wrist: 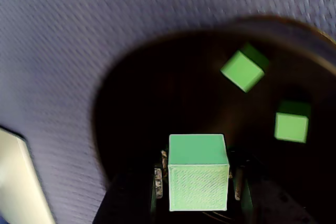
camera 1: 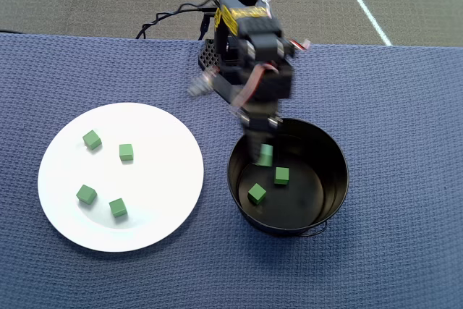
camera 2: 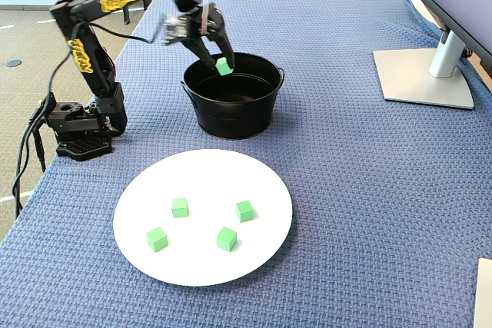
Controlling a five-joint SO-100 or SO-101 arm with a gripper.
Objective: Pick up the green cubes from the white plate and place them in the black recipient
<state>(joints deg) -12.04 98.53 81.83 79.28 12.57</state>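
Over black recipient (camera 1: pixel 329 151) | claw (wrist: pixel 198 182) grips green cube (wrist: pixel 198 171) | fixed and wrist views show monitor stand (camera 2: pixel 424 74)

Green cube (wrist: pixel 198 171) in hand (wrist: pixel 197 182) above black pot (wrist: pixel 157 93) with two cubes.

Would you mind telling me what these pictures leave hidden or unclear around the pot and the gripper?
- Wrist view: the fingers are dark and mostly hidden behind the held green cube.
- Overhead view: the gripper is covered by the arm's own body and blurred.
- Fixed view: the black pot wall hides its floor, so the two loose cubes do not show there.
- Wrist view: the monitor stand's base is cut off at the left edge.
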